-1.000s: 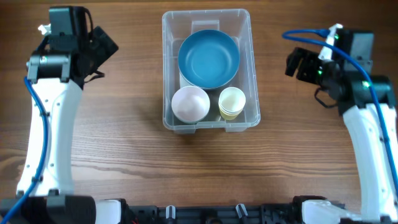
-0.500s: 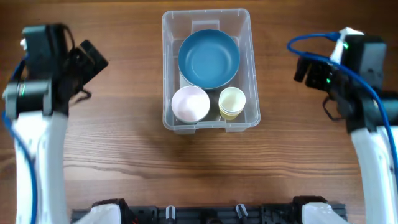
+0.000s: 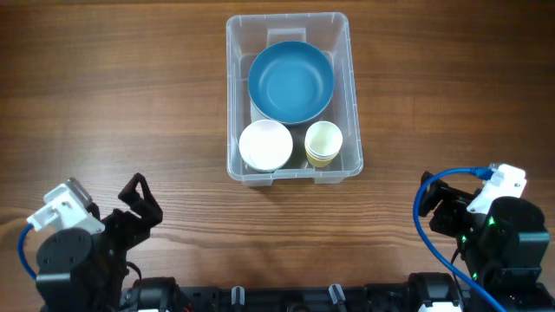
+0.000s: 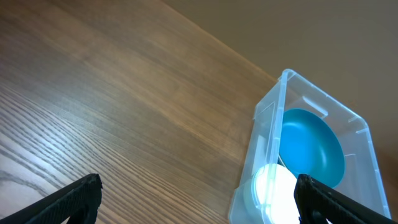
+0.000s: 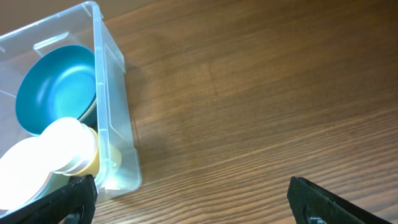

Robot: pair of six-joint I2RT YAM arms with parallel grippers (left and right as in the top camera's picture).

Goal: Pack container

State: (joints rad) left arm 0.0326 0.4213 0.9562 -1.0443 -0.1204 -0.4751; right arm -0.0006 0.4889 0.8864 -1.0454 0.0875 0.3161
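The container (image 3: 232, 104) is a clear rectangular bin at the table's far middle. It holds a blue bowl (image 3: 290, 81), a white bowl (image 3: 265, 146) and stacked pale yellow cups (image 3: 323, 143). My left gripper (image 3: 141, 206) is low at the near left, far from the bin, open and empty. My right gripper (image 3: 434, 206) mirrors it at the near right, open and empty. The left wrist view has the container (image 4: 267, 124) at its right, beyond the open left gripper (image 4: 199, 205). In the right wrist view, the container (image 5: 112, 93) lies at the left beyond the open right gripper (image 5: 193, 202).
Bare wooden tabletop (image 3: 130, 104) surrounds the bin on all sides. Both arm bases sit along the near edge, with a blue cable (image 3: 434, 234) looping by the right arm.
Both arms have drawn back from beside the container to the near edge of the table. The grippers stay open, and the bin's contents have not moved.
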